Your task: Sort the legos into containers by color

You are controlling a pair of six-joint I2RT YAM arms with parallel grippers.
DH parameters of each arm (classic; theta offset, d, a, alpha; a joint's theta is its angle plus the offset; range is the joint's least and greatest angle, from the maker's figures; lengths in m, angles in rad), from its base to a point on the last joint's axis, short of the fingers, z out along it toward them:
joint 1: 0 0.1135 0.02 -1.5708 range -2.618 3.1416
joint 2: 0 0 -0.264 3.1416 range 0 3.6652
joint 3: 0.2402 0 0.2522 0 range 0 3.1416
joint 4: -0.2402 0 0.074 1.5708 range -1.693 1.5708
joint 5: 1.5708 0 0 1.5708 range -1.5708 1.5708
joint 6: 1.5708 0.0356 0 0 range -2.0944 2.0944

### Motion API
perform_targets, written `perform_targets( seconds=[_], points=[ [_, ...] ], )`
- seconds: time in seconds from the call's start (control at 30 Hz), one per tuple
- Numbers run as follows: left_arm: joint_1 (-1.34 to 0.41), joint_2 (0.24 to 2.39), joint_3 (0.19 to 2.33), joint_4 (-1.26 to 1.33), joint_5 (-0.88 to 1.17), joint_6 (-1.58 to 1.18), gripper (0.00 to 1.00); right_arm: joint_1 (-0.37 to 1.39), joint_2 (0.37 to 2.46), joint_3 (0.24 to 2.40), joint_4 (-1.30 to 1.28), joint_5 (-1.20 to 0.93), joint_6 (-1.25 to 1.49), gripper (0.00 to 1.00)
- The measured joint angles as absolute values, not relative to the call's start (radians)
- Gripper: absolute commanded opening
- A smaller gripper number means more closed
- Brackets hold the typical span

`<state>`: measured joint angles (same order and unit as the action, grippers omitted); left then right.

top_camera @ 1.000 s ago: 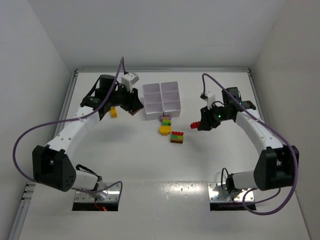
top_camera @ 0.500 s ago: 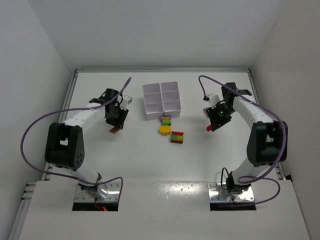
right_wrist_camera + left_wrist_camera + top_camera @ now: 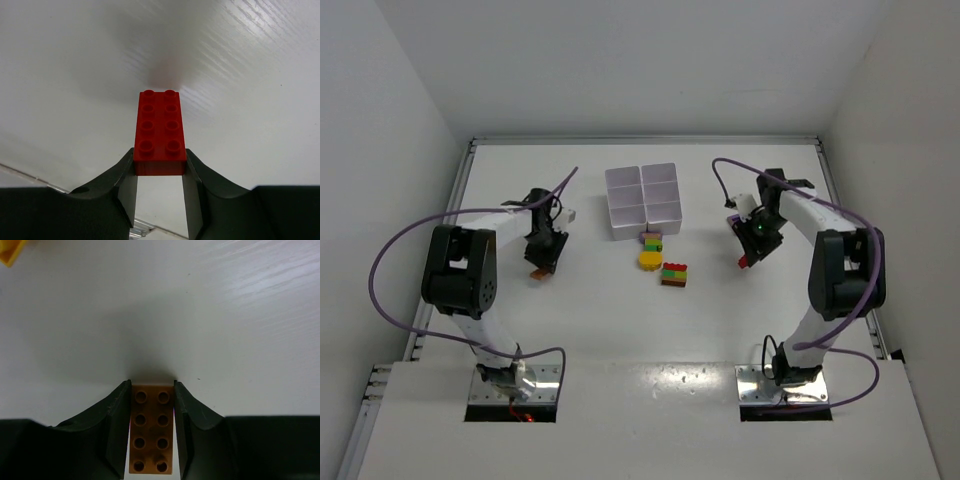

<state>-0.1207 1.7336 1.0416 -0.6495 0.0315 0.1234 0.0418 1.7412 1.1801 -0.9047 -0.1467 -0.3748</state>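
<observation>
Containers: one white tray [image 3: 643,203], six oblong compartments in a two-by-three grid, lying flat on the desk [image 3: 590,320].

Legos:
- Orange brick [image 3: 151,429], two-by-four, clamped along its long sides in the left gripper [image 3: 151,390].
- Red brick [image 3: 160,132], two-by-four, studs showing, clamped at its near end in the right gripper [image 3: 160,160].
- Purple-green-yellow clump [image 3: 651,240], just beside the tray's near edge.
- Yellow round piece [image 3: 650,259], touching that clump.
- Red-green-orange clump [image 3: 673,273], close by.

- Bright, even overhead light; top view sharp.
- Wrist views: soft shadow patches darken the table [image 3: 235,315] centre.
- Streaked glare at upper right.
</observation>
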Motion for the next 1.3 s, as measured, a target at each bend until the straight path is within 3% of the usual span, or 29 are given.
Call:
perform_targets(
  seconds=[0.23, 0.4, 0.6, 0.73, 0.77, 0.83, 0.9, 1.1, 1.3],
  points=[
    [-0.078, 1.758, 1.041, -0.653, 0.033, 0.123, 0.1, 0.048, 1.783, 1.18, -0.88, -0.111, -0.373, 0.06],
    [-0.078, 1.761, 1.045, -0.654, 0.036, 0.121, 0.19, 0.049, 1.806, 1.182, -0.883, -0.103, -0.37, 0.17],
    [-0.078, 1.762, 1.045, -0.654, 0.041, 0.121, 0.42, 0.049, 1.806, 1.181, -0.889, -0.097, -0.368, 0.41],
    [-0.076, 1.761, 1.045, -0.654, 0.061, 0.123, 0.46, 0.049, 1.797, 1.162, -0.893, -0.091, -0.364, 0.6],
    [-0.076, 1.76, 1.044, -0.654, 0.068, 0.123, 0.52, 0.049, 1.792, 1.154, -0.896, -0.09, -0.364, 0.65],
    [-0.075, 1.753, 1.041, -0.653, 0.096, 0.127, 0.55, 0.049, 1.774, 1.14, -0.899, -0.089, -0.366, 0.67],
    [-0.073, 1.742, 1.033, -0.648, 0.132, 0.128, 0.56, 0.049, 1.744, 1.128, -0.9, -0.091, -0.366, 0.75],
    [-0.065, 1.655, 1.015, -0.651, 0.24, 0.144, 0.59, 0.045, 1.612, 1.118, -0.911, -0.133, -0.371, 0.78],
    [-0.063, 1.421, 1.051, -0.662, 0.39, 0.214, 0.61, 0.043, 1.407, 1.107, -0.901, -0.237, -0.407, 0.79]
  ],
)
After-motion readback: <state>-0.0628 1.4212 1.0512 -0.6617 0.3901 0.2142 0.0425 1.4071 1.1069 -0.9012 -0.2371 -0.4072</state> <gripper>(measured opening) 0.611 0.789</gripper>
